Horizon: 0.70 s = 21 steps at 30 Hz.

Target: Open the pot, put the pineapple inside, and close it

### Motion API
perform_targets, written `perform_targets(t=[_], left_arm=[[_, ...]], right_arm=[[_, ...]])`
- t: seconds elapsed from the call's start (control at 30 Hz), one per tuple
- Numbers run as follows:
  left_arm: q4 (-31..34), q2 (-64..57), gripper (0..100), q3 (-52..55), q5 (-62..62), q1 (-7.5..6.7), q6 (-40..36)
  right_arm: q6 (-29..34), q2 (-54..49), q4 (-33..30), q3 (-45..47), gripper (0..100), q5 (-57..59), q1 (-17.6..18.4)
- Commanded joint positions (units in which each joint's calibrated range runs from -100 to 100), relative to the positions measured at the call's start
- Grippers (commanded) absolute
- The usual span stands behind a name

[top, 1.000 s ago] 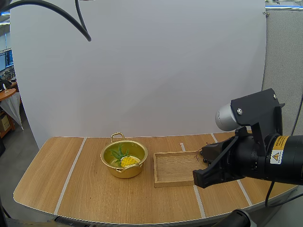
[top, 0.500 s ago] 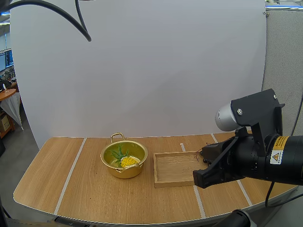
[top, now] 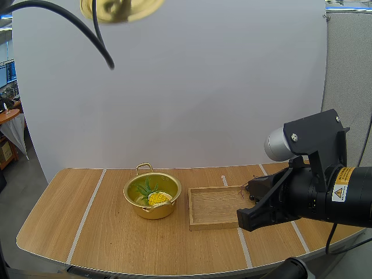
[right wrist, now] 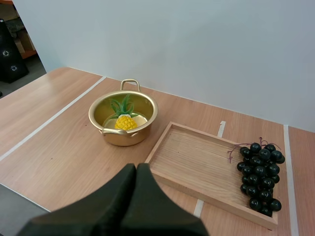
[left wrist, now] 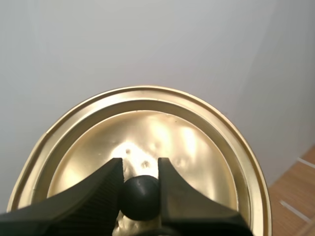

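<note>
Lid: since the earlier frame it has come into the high view; we now see the lid (top: 119, 9) well above the table (top: 110, 238), with its upper part cut off by the frame.
Left gripper: our left gripper (left wrist: 141, 172) pinches the lid's black knob (left wrist: 141, 197) between its fingertips. From the left wrist we see the dented gold dome spread around the knob, and our own fingers cover its near edge.
Right gripper: our right gripper (right wrist: 136, 169) has its fingers pressed together in one dark wedge, holding nothing. It hangs over the near side of the table, in front of the tray.
Pot: the pot (top: 154, 210) stands uncovered on the table, just beside the tray's left end. The two do not touch.
Pineapple: the pineapple (top: 157, 198) lies inside the pot, yellow body toward the near wall and green leaves toward the far handle. The rim hides its lowest part.
Tray: the wooden tray (top: 210, 207) lies flat, and in the high view our right arm hides its right end.
Grapes: a dark bunch of grapes (right wrist: 260, 179) lies in the tray's right end, seen from the right wrist.
</note>
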Motion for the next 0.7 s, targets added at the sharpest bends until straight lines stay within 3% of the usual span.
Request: perform_targets(t=[0.0,0.57,0.67], left_arm=[[-3.9,2.3,0,1.7,12.1,-0.11,-0.1],[-4.3,2.9,0,36.3,12.1,-0.11,9.9],[-4.3,3.3,0,41.6,7.5,-0.11,11.1]], right_arm=[[0.0,-0.4,-0.4,0.0,0,0.0,-0.2],[0.0,-0.4,-0.4,0.0,0,0.0,-0.2],[0.0,-0.4,-0.4,0.0,0,0.0,-0.2]])
